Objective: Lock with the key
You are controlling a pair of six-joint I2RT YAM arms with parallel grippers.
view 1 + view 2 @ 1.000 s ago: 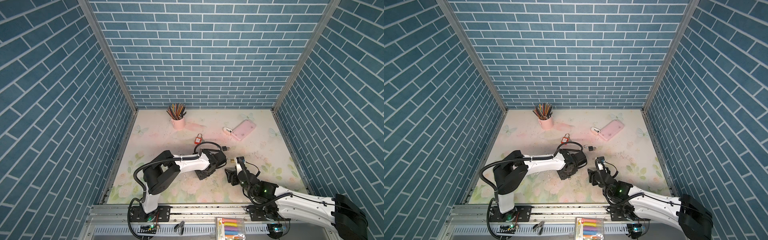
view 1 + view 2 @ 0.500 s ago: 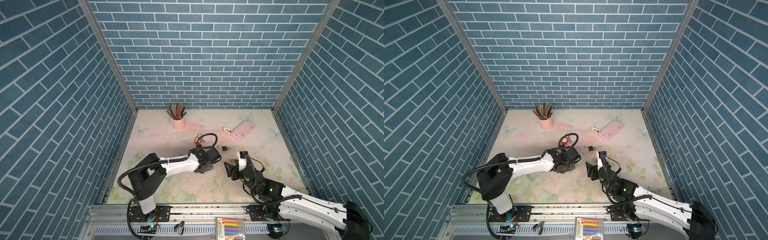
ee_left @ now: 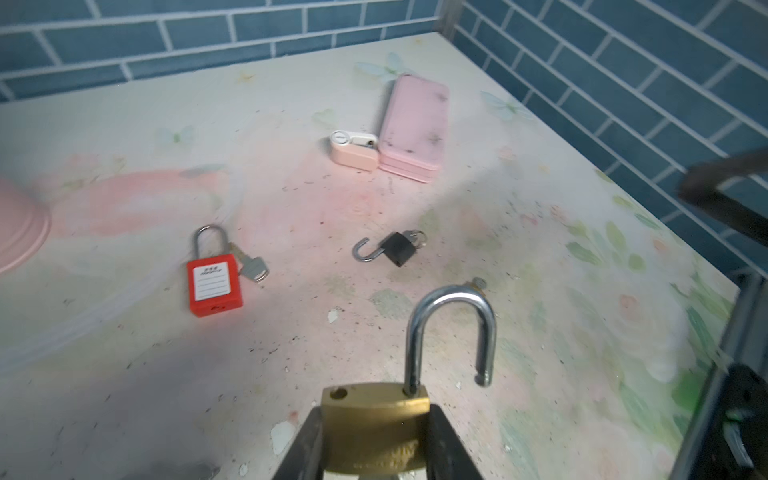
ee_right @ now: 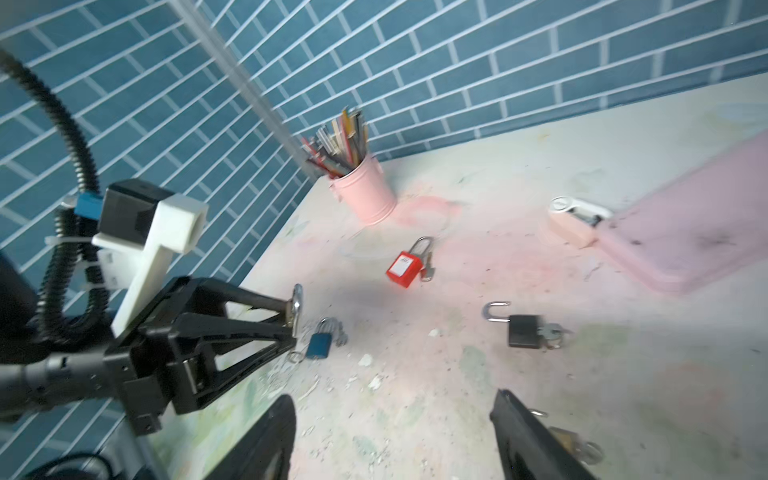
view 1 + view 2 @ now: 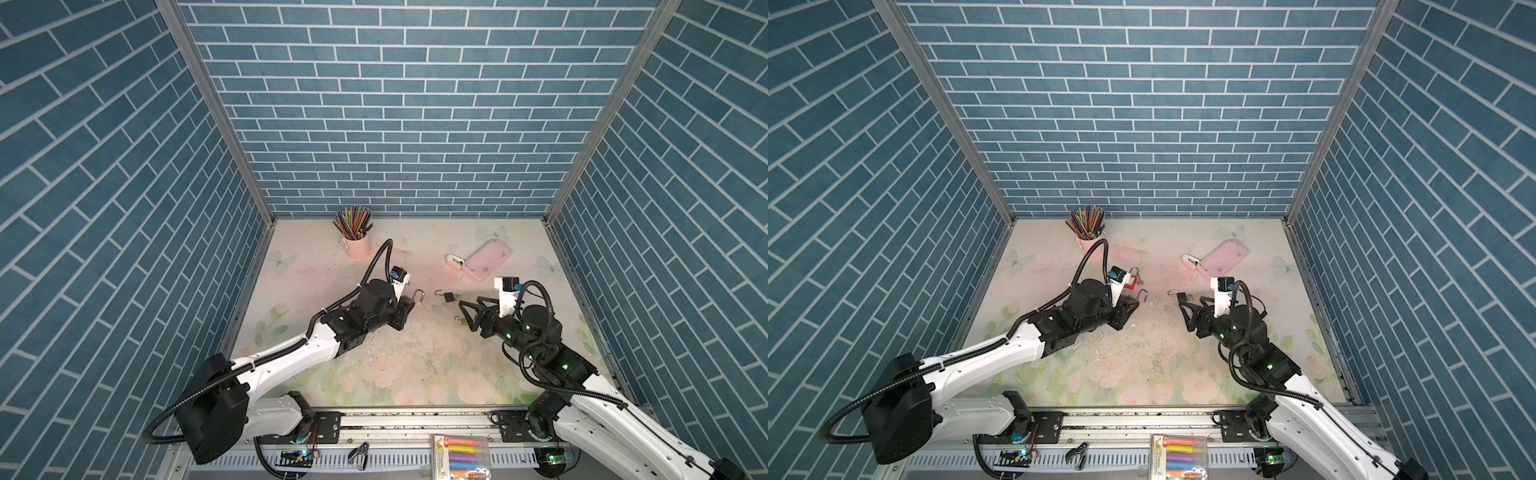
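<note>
Firmly, my left gripper (image 5: 404, 311) grips the brass padlock (image 3: 376, 424), shackle (image 3: 451, 296) toward one o'clock, so my wide, empty right gripper (image 4: 392, 399) can lock it.

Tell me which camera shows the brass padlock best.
Left wrist view: the brass padlock sits close, shackle open, in the left gripper. Both top views show only its shackle; right wrist sees that edge-on.

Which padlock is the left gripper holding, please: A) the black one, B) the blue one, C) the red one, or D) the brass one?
D: the left gripper clamps the brass padlock; the red padlock, black padlock and blue padlock lie on the table.
</note>
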